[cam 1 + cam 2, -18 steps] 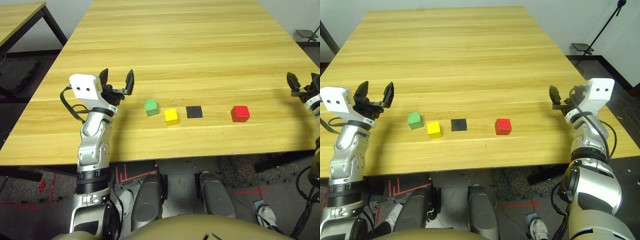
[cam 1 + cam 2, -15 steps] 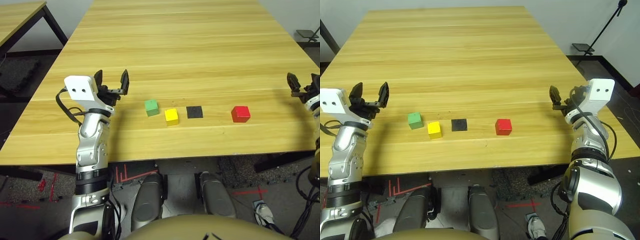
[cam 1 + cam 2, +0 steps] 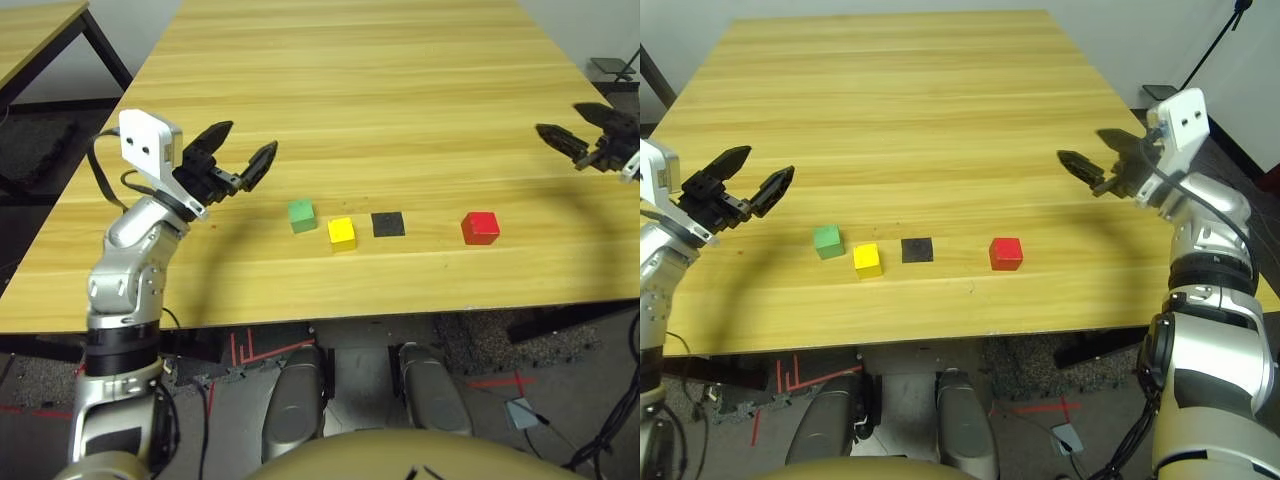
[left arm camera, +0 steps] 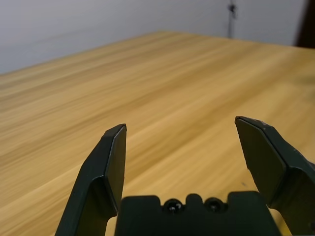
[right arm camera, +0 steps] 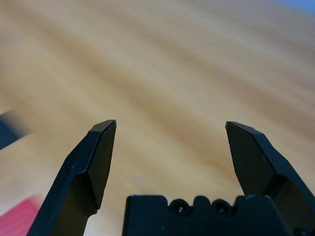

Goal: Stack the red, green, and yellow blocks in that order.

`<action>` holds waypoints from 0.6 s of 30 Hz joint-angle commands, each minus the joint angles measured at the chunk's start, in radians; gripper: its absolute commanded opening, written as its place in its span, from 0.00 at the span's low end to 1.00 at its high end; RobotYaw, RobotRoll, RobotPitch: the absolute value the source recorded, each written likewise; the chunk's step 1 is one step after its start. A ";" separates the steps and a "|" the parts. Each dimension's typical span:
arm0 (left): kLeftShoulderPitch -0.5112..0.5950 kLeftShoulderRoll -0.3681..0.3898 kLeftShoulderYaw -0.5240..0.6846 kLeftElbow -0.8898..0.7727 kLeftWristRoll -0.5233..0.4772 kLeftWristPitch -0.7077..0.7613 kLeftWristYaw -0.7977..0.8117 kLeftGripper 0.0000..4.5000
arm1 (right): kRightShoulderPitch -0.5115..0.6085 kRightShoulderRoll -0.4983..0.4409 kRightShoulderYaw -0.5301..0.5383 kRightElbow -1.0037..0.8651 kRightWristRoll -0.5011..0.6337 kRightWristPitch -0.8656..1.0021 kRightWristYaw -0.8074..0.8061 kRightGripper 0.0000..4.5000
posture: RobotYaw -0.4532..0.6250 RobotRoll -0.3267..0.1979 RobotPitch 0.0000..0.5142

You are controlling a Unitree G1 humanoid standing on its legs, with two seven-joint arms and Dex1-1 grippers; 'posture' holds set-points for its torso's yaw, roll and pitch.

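Both my hands spread, empty; red block, lower right of centre, still unstacked (first pick, I reckon): right heads toward it.

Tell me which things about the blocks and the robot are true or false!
1. The red block is nearer the right gripper than the yellow block is. True.
2. The green block sits on top of the yellow block. False: both rest on the table, side by side.
3. The left gripper is open and holds nothing. True.
4. The black square lies between the green and yellow blocks. False: it lies between the yellow and red blocks.
5. All three blocks are already stacked. False: none is stacked.
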 commanded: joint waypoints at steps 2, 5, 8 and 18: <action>-0.058 0.050 -0.067 -0.023 -0.036 0.079 -0.118 1.00 | 0.050 -0.059 0.130 -0.147 -0.029 0.093 0.208 1.00 | 0.54 0.31 0.15; -0.082 0.077 -0.109 -0.013 -0.021 0.102 -0.179 1.00 | 0.058 -0.067 0.193 -0.179 -0.069 0.047 0.266 1.00 | 0.56 0.31 0.14; -0.096 0.135 -0.184 -0.007 0.015 0.122 -0.271 1.00 | 0.039 -0.060 0.241 -0.165 -0.114 0.009 0.288 1.00 | 0.58 0.31 0.13; -0.072 0.207 -0.290 -0.010 0.068 0.119 -0.429 1.00 | -0.015 -0.010 0.315 -0.022 -0.221 -0.115 0.283 1.00 | 0.61 0.33 0.14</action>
